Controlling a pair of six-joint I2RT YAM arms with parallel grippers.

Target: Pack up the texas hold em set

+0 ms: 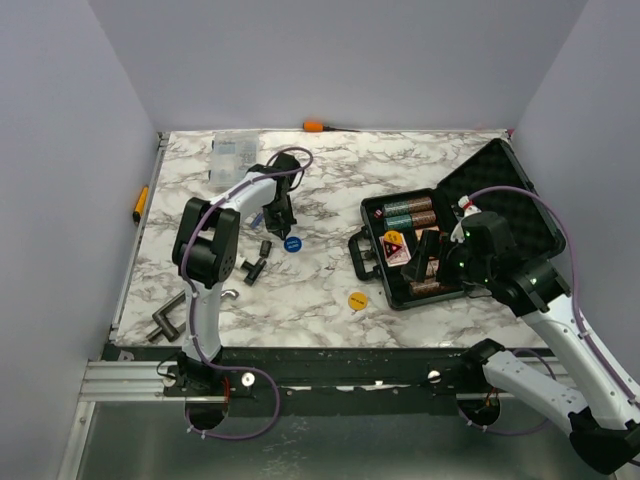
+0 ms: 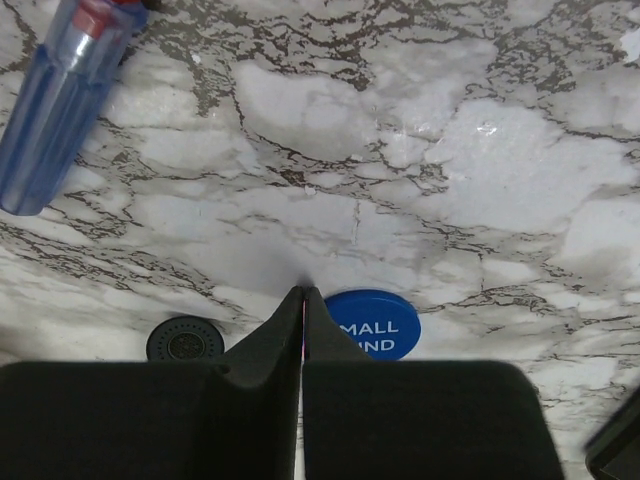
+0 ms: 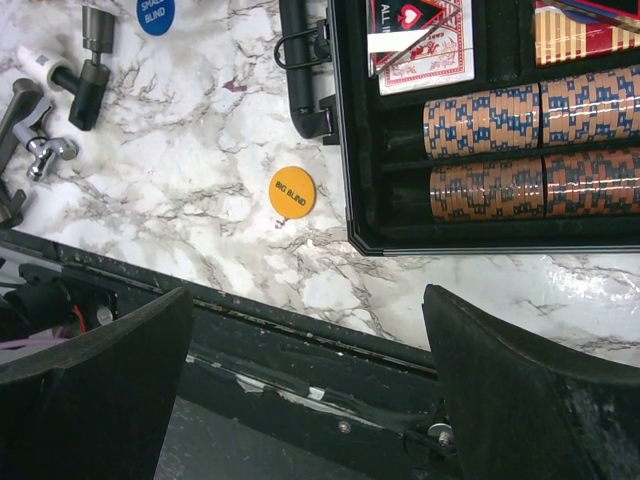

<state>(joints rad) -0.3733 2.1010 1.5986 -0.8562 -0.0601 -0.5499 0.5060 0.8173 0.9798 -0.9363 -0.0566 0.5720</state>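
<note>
your left pincer is shut tight on nothing, tips just beside the blue disc on the counter. your right pincer gapes wide near the open case. lift now and you likely leave the disc behind.
</note>
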